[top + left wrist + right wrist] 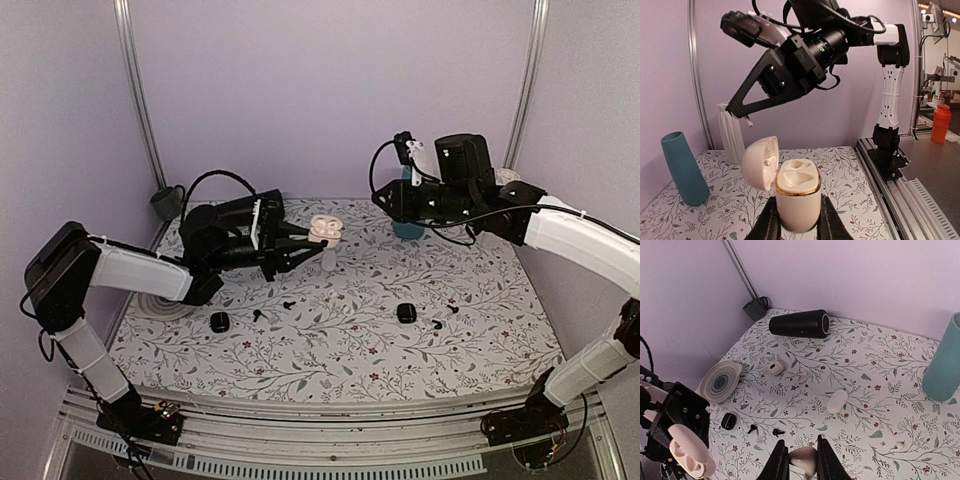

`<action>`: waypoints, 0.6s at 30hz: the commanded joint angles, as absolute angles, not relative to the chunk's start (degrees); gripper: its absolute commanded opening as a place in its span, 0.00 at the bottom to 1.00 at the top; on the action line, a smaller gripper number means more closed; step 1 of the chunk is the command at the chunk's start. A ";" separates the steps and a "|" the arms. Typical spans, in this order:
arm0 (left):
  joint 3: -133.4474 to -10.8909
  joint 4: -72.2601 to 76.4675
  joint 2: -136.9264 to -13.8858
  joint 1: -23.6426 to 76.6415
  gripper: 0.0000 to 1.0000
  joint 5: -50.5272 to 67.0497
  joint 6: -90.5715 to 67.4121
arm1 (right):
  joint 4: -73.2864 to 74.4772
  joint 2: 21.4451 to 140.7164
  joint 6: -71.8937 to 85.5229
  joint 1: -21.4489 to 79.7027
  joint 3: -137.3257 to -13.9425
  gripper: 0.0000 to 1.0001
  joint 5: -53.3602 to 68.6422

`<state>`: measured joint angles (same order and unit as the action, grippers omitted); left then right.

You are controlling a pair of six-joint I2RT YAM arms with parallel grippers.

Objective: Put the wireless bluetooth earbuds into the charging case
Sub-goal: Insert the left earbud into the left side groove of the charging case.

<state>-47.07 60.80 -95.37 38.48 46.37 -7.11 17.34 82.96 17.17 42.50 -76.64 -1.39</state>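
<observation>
My left gripper (316, 240) is shut on an upright white charging case (797, 197) with a gold rim. Its lid (760, 162) is hinged open to the left and both sockets look empty. The case also shows in the top view (324, 229). My right gripper (799, 461) is shut on a glossy white earbud (807, 460). In the left wrist view the right gripper (744, 114) hangs above and left of the open case, apart from it. Black earbuds (258, 314) (437, 323) and a white earbud (898, 444) lie on the cloth.
Two black cases (219, 321) (405, 312) lie on the floral cloth. A closed white case (837, 401), another white case (774, 367), a black cylinder (800, 324), a teal vase (945, 360), a ribbed white vase (731, 132) and a round plate (160, 300) are also here.
</observation>
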 commanded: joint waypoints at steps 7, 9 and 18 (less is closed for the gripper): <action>-47.61 73.91 -100.07 36.42 0.00 53.01 -11.10 | 12.69 78.56 10.58 48.42 -79.70 0.18 -1.68; -47.55 75.17 -100.48 36.46 0.00 53.07 -12.22 | 12.24 78.46 9.95 49.41 -80.04 0.18 -1.47; -49.68 73.66 -102.01 36.52 0.00 51.46 -17.73 | 9.27 80.45 5.60 55.26 -80.98 0.18 -1.52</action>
<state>-47.79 72.55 -101.10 36.95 51.99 -13.76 11.99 79.94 8.56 53.08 -78.39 -1.21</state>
